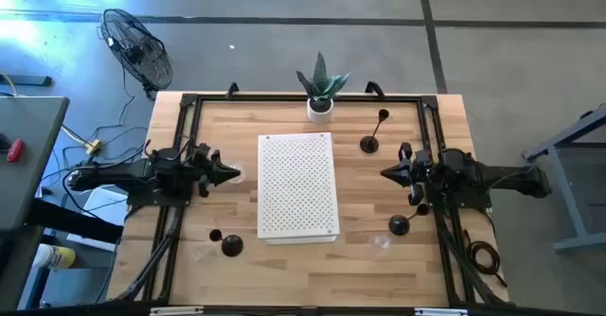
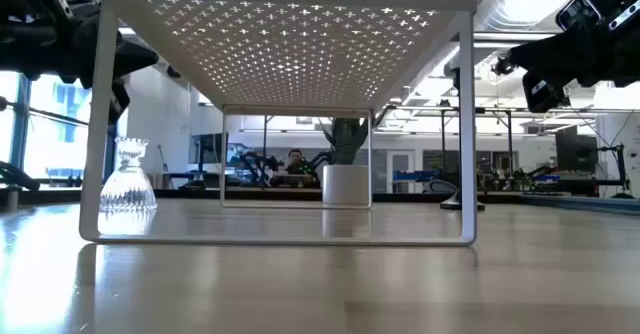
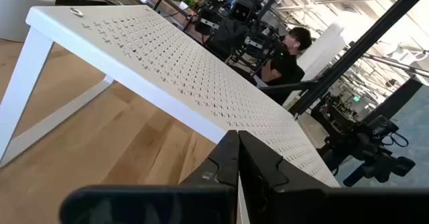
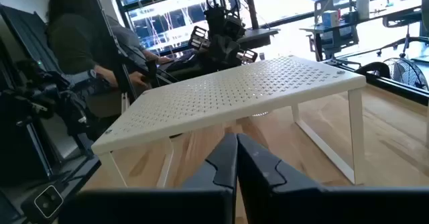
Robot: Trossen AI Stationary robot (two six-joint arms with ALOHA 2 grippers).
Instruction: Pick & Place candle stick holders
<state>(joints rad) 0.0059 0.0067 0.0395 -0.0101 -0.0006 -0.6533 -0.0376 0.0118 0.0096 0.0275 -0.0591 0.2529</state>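
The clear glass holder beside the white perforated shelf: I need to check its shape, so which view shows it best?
The low view: the clear glass holder stands upright, ribbed and flared, by the shelf's leg. The high view shows only a faint glint near the left gripper; neither wrist view shows it clearly.

A white perforated shelf (image 1: pixel 298 185) stands mid-tabletop (image 1: pixel 237 269). A white pot with a plant (image 1: pixel 321 91) sits at the far edge. A fan (image 1: pixel 137 46) stands on the floor.

The wooden surface (image 1: pixel 303 269) carries a white perforated rack (image 1: pixel 298 185), a potted plant (image 1: pixel 321 87), black holders (image 1: pixel 370 144) and glass holders (image 2: pixel 127 177).
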